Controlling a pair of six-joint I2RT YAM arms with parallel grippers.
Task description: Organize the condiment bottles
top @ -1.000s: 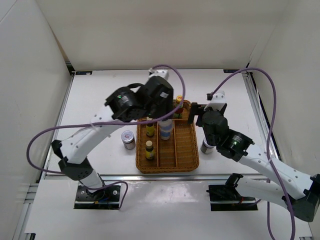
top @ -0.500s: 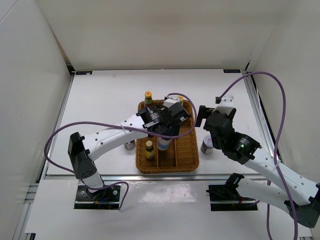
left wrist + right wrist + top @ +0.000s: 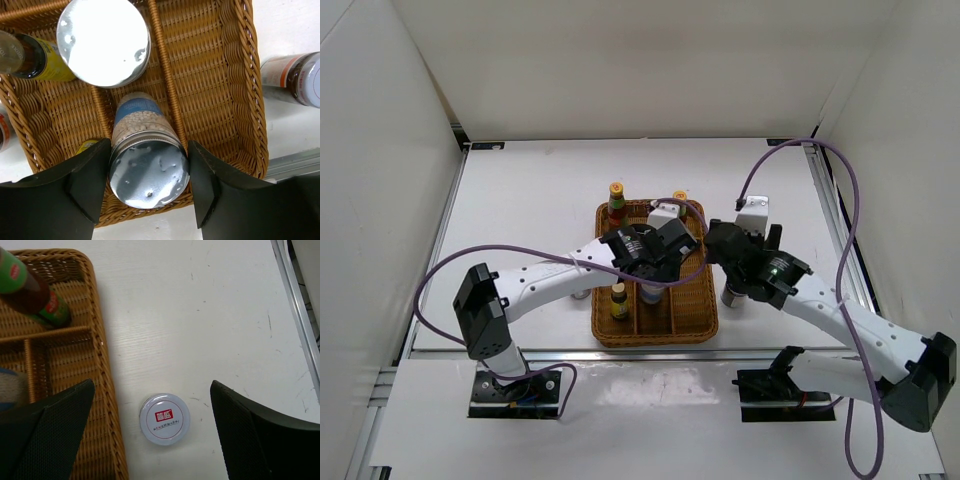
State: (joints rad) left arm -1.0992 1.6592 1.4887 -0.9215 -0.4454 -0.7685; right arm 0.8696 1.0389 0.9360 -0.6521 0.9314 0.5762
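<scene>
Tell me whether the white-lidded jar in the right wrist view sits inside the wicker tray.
No, the white-lidded jar stands on the table beside the wicker tray, outside its wall.

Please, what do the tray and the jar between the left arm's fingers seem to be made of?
The tray: woven wicker or rattan, matte tan; plaited strands and a braided rim show. The jar: clear body, glass or plastic, since pale grains show through it. Its lid: probably metal, silvery and shiny, with dimpled reflections.

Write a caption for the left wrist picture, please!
The left hand grips a squat silver-lidded, blue-labelled jar at the brown woven wicker tray.
</scene>
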